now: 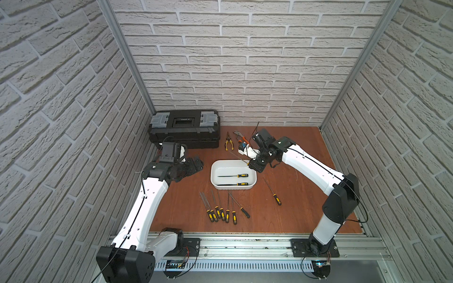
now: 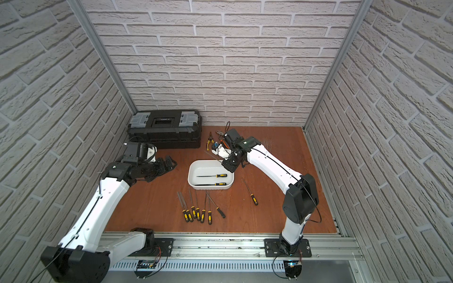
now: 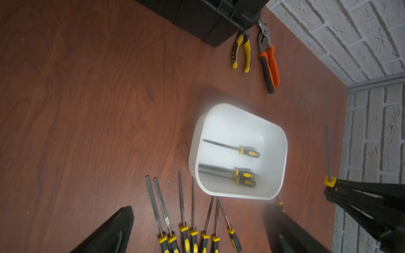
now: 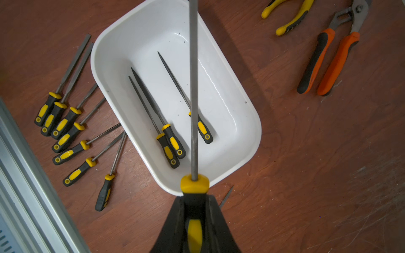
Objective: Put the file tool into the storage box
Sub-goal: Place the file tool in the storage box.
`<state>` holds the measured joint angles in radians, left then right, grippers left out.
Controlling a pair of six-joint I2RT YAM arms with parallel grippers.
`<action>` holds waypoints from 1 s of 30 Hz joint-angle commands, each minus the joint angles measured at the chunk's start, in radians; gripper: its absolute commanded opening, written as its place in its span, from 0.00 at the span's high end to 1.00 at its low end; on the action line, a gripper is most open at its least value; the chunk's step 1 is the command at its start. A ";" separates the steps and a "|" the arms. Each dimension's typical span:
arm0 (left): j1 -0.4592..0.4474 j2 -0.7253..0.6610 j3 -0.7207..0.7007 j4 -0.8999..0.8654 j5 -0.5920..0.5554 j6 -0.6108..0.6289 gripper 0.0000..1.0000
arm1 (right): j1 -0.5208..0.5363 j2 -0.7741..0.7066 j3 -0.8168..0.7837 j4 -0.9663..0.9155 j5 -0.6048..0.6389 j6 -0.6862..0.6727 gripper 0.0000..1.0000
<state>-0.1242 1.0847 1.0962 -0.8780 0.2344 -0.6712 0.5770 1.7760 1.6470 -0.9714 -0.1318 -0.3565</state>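
Nearest, a row of files (image 1: 221, 212) lies fanned out on the tabletop (image 1: 306, 196), with one loose file (image 1: 274, 193) off to the right. Just behind them sits the storage box (image 1: 232, 187), with three files (image 4: 168, 140) in it. The right end effector (image 1: 255, 166) is clamped on the handle of the file tool (image 1: 239, 158), holding it over the box's far right corner with the shaft pointing far-left. The left end effector (image 1: 196, 166) sits wide open left of the box, holding nothing. Two pliers (image 1: 229, 142) and the black toolbox (image 1: 183, 129) are farthest back.
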 commanded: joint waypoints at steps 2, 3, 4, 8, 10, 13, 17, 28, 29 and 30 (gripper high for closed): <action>0.012 -0.017 -0.007 -0.022 0.024 -0.017 0.02 | 0.019 0.064 0.047 -0.015 0.026 -0.153 0.88; 0.012 -0.011 -0.002 -0.023 0.026 -0.016 0.02 | 0.022 0.083 0.056 -0.014 0.035 -0.163 0.88; 0.012 -0.002 0.005 -0.025 0.028 -0.015 0.02 | 0.025 0.103 0.064 -0.007 0.045 -0.169 0.88; 0.013 0.039 0.051 -0.060 0.024 0.003 0.02 | 0.037 0.163 0.068 0.046 0.084 -0.215 0.88; 0.012 0.053 0.077 -0.078 0.018 0.008 0.02 | 0.041 0.183 0.055 0.093 0.111 -0.248 0.88; 0.012 0.063 0.104 -0.090 0.014 0.009 0.02 | 0.041 0.227 0.045 0.155 0.130 -0.283 0.88; 0.009 0.085 0.126 -0.099 0.024 -0.001 0.02 | 0.041 0.287 0.049 0.216 0.151 -0.320 0.88; -0.046 0.128 0.159 -0.103 -0.007 -0.029 0.02 | 0.043 0.346 0.045 0.295 0.165 -0.322 0.82; -0.052 0.131 0.155 -0.099 -0.008 -0.033 0.02 | 0.044 0.350 0.050 0.295 0.165 -0.318 0.73; -0.059 0.134 0.153 -0.097 -0.010 -0.036 0.02 | 0.044 0.352 0.054 0.294 0.165 -0.311 0.64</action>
<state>-0.1654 1.2110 1.2282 -0.9813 0.2394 -0.6930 0.6128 2.1265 1.6924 -0.7170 0.0334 -0.6720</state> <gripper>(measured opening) 0.983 0.325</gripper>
